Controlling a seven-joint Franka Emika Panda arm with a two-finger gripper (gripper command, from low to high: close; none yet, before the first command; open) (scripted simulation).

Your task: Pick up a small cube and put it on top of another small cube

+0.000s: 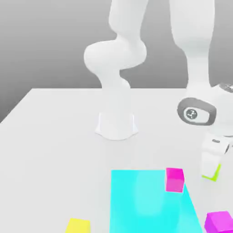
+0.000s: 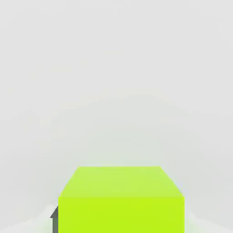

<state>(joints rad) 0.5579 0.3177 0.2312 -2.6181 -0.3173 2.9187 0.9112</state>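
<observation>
The small cube (image 1: 215, 173) is lime green and rests on the white table at the exterior view's right, mostly hidden behind my white fingers. My gripper (image 1: 211, 168) stands straight down over it, its fingers shut on the cube's sides. In the hand view the small cube (image 2: 120, 200) sits very near, with its top and one side face showing. A dark sliver of one finger (image 2: 54, 220) touches its side.
A cyan patch (image 1: 152, 200) lies on the table (image 1: 54, 136), with a magenta cube (image 1: 174, 179) at its far right corner. Another magenta cube (image 1: 219, 223) and a yellow cube (image 1: 78, 225) sit near the front edge. The arm's base (image 1: 116, 124) stands behind.
</observation>
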